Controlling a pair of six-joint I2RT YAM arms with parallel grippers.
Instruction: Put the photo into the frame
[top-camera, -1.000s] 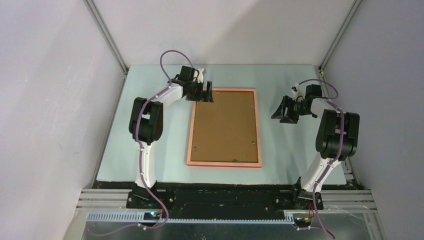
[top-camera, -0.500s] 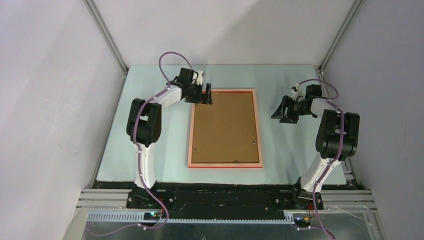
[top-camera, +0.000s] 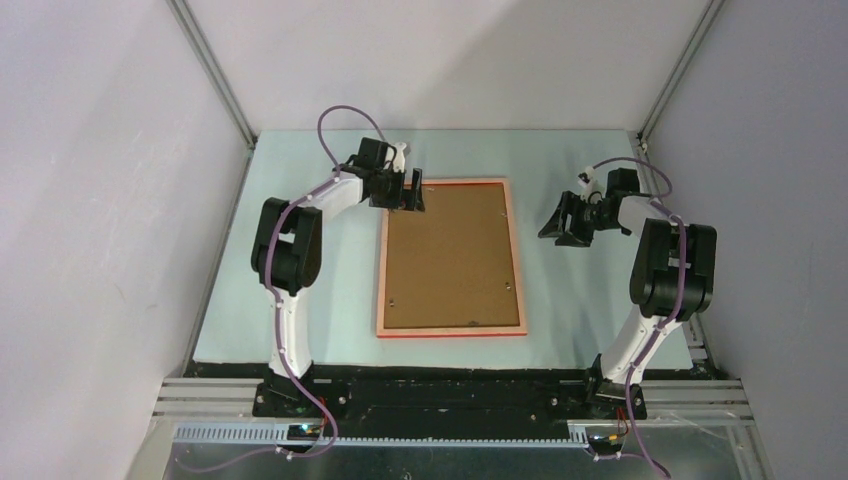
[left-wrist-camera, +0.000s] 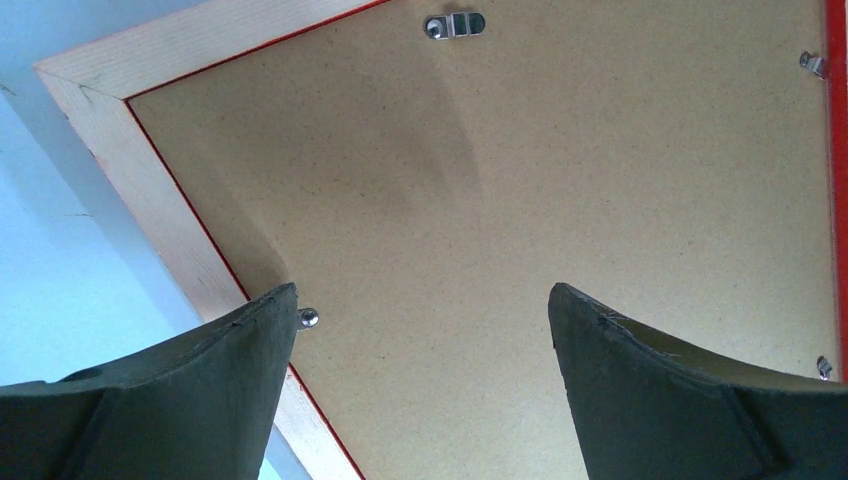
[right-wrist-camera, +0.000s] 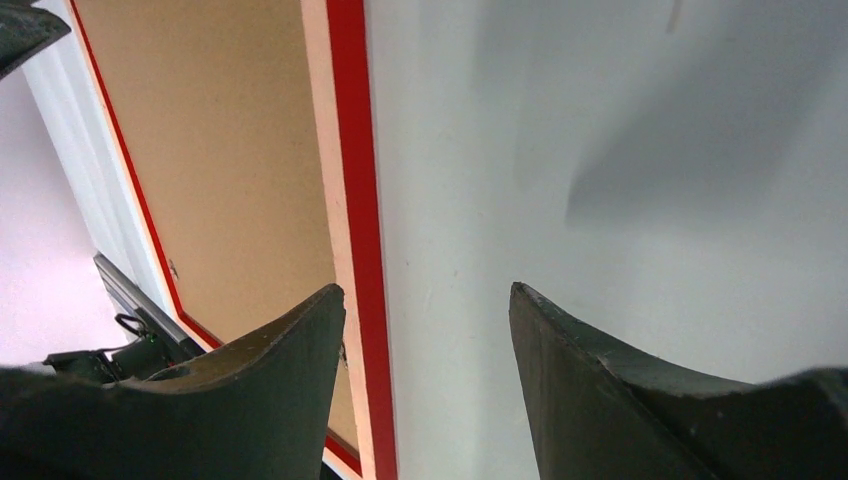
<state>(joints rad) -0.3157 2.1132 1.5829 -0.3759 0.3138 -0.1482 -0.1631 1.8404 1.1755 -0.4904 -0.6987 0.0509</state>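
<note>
From the overhead camera I see the large thin rectangular picture frame (top-camera: 517, 262) lying face down in the middle of the pale blue-green table (top-camera: 300, 200), its pale wood back up and a plain brown fibreboard backing board (top-camera: 450, 260) seated inside it. The misty landscape photo is not in sight anywhere; I judge it lies under that board, but I cannot confirm it. The left gripper (top-camera: 410, 193) hangs over the frame's far left corner, jaws spread wide and holding nothing. The right gripper (top-camera: 562, 222) hovers off the frame's right side, apart from it, jaws parted and empty. Through the left wrist camera the two dark fingers (left-wrist-camera: 200, 390) straddle the corner of the board, one just beside a small metal retaining tab (left-wrist-camera: 308, 318), with a silver hanger clip (left-wrist-camera: 453, 24) farther along. Through the right wrist camera I see bare table between the fingers and the frame's red edge just to one side. My worry is that a push on a tab at a slant would slide the whole unclamped frame, or lift the board and shift the print beneath. A careless right approach could knock the rail sideways.
</note>
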